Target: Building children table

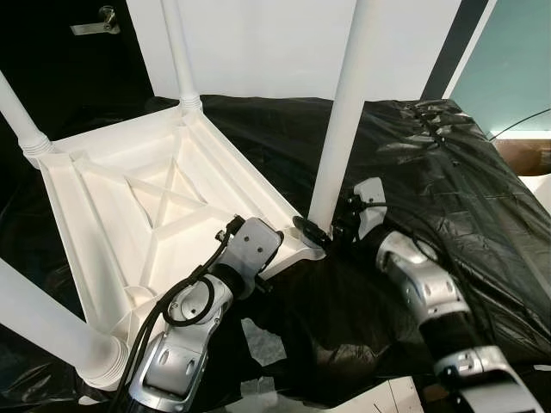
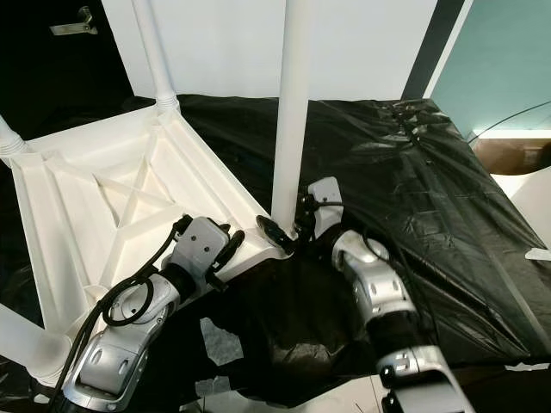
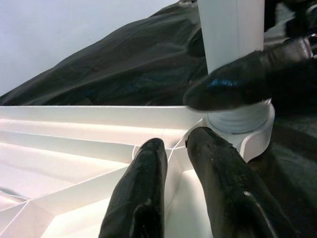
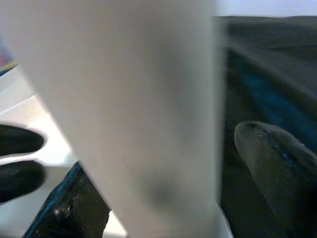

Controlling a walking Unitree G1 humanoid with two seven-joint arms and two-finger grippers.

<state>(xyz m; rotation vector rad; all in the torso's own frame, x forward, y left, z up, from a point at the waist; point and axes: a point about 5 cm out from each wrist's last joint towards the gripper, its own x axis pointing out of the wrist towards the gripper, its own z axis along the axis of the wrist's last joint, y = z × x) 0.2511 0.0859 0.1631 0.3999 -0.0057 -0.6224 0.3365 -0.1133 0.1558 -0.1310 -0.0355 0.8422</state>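
A white plastic children's table (image 1: 112,198) lies upside down on black sheeting, its ribbed underside facing up. Legs stand at its far corners (image 1: 176,52) (image 1: 17,112) and at the near left corner (image 1: 52,331). At the near right corner a white leg (image 1: 344,112) stands upright in its socket (image 3: 242,121). My right gripper (image 1: 323,228) is open around this leg's base, with one finger on each side (image 4: 270,158). My left gripper (image 1: 280,256) sits at the table's rim beside that corner, its two fingers (image 3: 143,188) apart with nothing between them.
Black plastic sheeting (image 1: 430,146) covers the whole surface and hangs in folds at the front. A white wall stands behind, with a dark door and handle (image 1: 99,21) at the back left and a teal panel (image 1: 508,60) at the right. Paper (image 1: 387,400) lies by my feet.
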